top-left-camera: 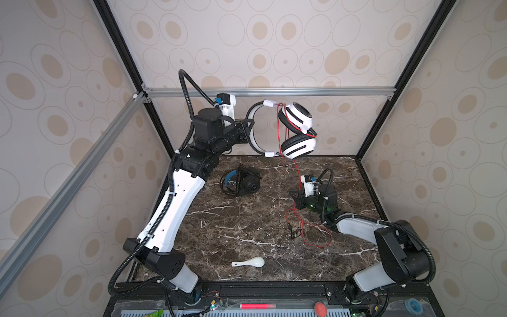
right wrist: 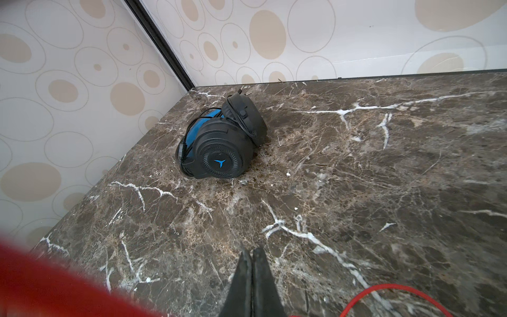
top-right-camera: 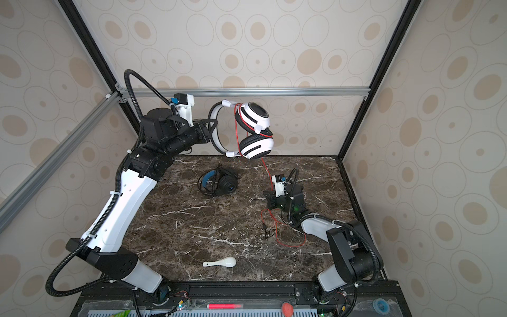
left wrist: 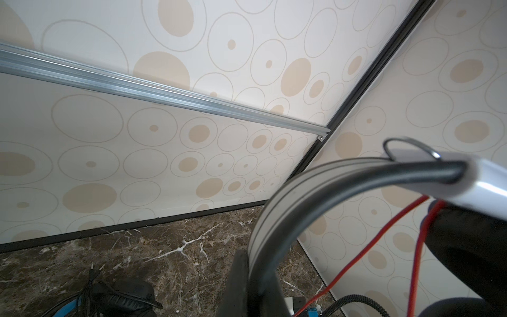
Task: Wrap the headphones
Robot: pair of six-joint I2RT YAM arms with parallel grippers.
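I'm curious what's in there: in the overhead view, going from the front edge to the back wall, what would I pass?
White spoon, loose red cord loop, black headphones, then white headphones held up by the left gripper.

A: Where's the left arm (top-left-camera: 175, 208)?
B: Stretched up high, left claw (top-left-camera: 248, 128) clamped on the white headphones (top-left-camera: 297, 118).
A: And the right arm (top-left-camera: 356, 227)?
B: Bent low, forearm reaching inward, right claw (top-left-camera: 295, 194) pinched closed.

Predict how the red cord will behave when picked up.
Probably floppy: the red cord hangs slack from the white headphones and pools in loose loops on the table. Likely light: it is thin. May tangle, given those crossing loops.
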